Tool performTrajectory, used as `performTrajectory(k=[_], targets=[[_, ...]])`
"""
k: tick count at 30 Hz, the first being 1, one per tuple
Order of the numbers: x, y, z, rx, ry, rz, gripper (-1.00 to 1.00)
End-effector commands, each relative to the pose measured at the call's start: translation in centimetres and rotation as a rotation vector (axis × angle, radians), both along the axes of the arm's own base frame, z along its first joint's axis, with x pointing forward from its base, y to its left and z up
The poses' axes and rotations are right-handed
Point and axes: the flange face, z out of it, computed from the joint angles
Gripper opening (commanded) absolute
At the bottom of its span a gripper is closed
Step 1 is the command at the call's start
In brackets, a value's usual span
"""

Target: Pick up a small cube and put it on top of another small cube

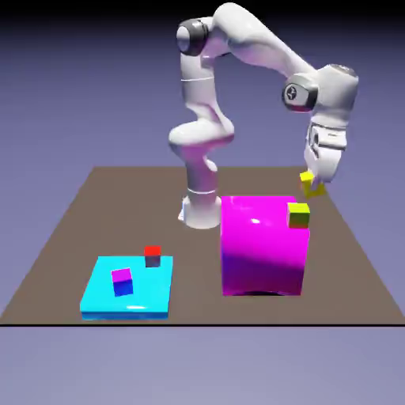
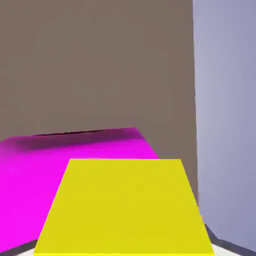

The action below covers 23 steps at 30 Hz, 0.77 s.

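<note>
Left of magenta block [image 1: 261, 245]: cyan slab [image 1: 103, 289] on desk [image 1: 71, 229], carrying magenta-topped cube [image 1: 122, 281] and red cube [image 1: 153, 255]. Yellow-green-topped cube [image 1: 298, 214] sat on block's top, right corner. Small yellow cube [image 1: 311, 184] hung above-right of that corner, jaws clenched on it. Judged light, rigid, smooth; flat opposite sides best for hold.

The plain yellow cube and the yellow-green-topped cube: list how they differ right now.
Position: the plain yellow cube hangs in the air, shut in the gripper; the yellow-green-topped cube rests on the big magenta block, at its corner.
Colour: the yellow cube shows only yellow; the other has a yellow-green top and an olive side.
Pose: the held cube looks tilted, the resting one sits flat.
Shared: both are small and of similar size.
</note>
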Motion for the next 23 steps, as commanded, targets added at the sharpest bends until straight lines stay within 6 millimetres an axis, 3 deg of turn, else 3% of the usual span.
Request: performTrajectory(k=[1,11,12,13,17,18,19,23], targets=[[-0.3,0.2,0.2,-0.019,-0.009,0.061,-1.00],[-3.8,1.5,2.0,-0.243,-0.057,0.644,-1.00],[-2.7,-0.1,0.9,-0.249,-0.018,0.646,-1.00],[-2.7,-0.1,0.9,-0.249,-0.017,0.646,-1.00],[-1.3,-1.6,-5.7,-0.249,-0.017,0.646,-1.00],[-1.3,-1.6,-5.7,-0.249,-0.017,0.646,1.00],[-1.3,-1.6,-5.7,-0.249,-0.017,0.646,1.00],[-2.7,-0.1,0.9,-0.249,-0.017,0.646,1.00]])
